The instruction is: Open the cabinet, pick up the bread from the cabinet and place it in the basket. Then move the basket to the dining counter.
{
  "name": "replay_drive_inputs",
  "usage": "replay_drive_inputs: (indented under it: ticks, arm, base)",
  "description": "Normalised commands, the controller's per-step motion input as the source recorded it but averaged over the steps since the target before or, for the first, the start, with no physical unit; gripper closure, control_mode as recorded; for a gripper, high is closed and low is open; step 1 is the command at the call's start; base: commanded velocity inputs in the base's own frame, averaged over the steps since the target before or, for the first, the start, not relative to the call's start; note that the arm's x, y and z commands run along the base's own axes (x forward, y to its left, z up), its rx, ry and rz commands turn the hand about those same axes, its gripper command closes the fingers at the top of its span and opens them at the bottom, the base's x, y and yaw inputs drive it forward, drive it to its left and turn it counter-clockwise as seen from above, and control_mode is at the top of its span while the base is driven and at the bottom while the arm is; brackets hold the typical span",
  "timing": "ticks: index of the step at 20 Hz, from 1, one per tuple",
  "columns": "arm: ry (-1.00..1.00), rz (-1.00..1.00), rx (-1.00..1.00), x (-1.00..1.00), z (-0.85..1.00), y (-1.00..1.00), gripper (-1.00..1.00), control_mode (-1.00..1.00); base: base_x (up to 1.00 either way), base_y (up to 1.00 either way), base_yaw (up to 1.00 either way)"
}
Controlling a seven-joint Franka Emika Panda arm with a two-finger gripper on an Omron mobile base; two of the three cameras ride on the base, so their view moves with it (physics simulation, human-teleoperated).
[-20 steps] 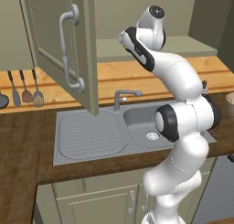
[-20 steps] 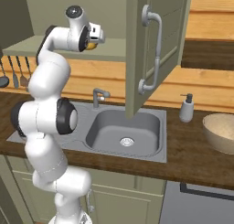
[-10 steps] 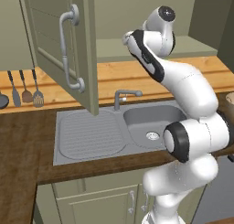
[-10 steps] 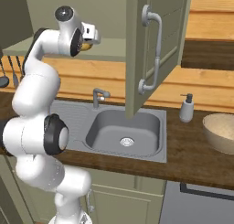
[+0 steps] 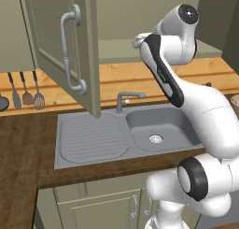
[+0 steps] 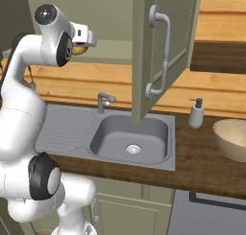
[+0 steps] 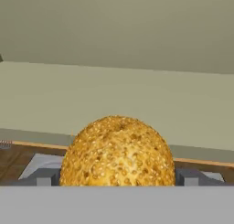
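The cabinet's left door (image 5: 60, 50) stands swung open, its curved grey handle (image 6: 161, 56) facing out. The bread (image 7: 118, 152), a seeded golden bun, is held off the pale cabinet shelf (image 7: 114, 99). My gripper (image 7: 118, 177) is closed, with one dark fingertip (image 7: 43, 177) on each side of the bun, pressed to its flanks. In the right base view the bread (image 6: 79, 50) peeks out yellow under the hand (image 6: 86, 37). The basket (image 6: 233, 138) rests on the worktop at far right. The dining counter is out of view.
Below the cabinet lie a grey steel sink (image 6: 132, 135) with a faucet (image 5: 126, 99) and a drainboard (image 5: 88, 137). A soap dispenser (image 6: 196, 113) stands between sink and basket. Utensils (image 5: 25, 90) hang on the wall at left. The open door juts out over the sink.
The arm's upper joints have swung and the hand has drawn back from the shelf with the bun. The jaws have stayed closed. Door and basket have not moved.
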Motion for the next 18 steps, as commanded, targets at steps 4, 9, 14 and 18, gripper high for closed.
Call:
replay_drive_inputs:
  ticks: [4, 9, 14, 18]
  arm:
    - [0.11, 0.0, 0.0, -1.0, 0.15, -0.12, 1.0, -1.0]
    - [0.0, 0.0, 0.0, -1.0, -0.48, -0.14, 1.0, -1.0]
    - [0.01, 0.0, 0.0, -0.91, -0.64, -0.02, 1.0, -1.0]
    - [0.0, 0.0, 0.0, -0.64, -0.68, -0.08, 1.0, -1.0]
  base:
    - [0.0, 0.0, 0.0]
    - [0.0, 0.0, 0.0]
    - [0.0, 0.0, 0.0]
    - [0.0, 0.0, 0.0]
